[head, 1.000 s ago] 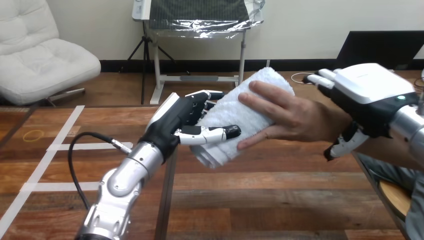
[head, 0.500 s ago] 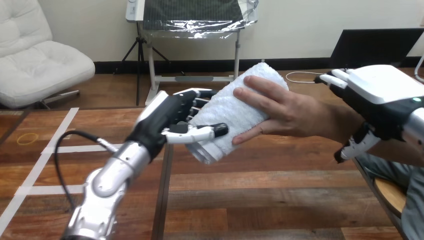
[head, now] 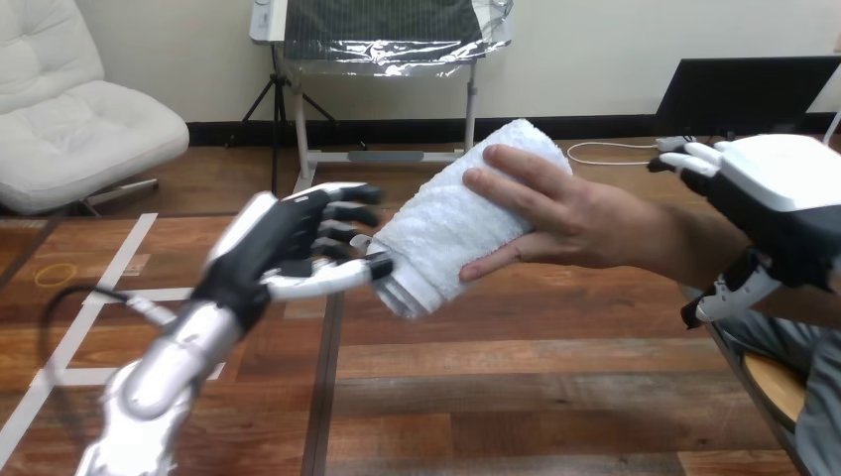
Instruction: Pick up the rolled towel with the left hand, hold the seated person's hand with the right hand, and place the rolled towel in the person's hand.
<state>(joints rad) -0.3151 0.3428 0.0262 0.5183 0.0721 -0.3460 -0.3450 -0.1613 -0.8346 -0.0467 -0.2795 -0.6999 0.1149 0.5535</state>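
The wooden surface spreads across the lower part of the view, with white tape lines on its left side. From the lower left corner the left arm rises over it, going up and to the right.

The rolled towel is in the air above the middle of the surface. It is tilted, its upper end to the right and farther from us, its lower end to the left and nearer. The towel is white and thick, and we see the spiral of the roll at the lower end.

The person's hand comes in from the right and grips the towel, the fingers lying across its upper side and the thumb under it.

The right hand is at the right edge, in front of the person's forearm. Its white back is over the forearm, its thumb comes round below, but it is open and clasps nothing.

The left hand is just left of the towel with loose, spread fingers, holding nothing. Its thumb tip is at the lower end of the towel; we cannot tell if it touches.
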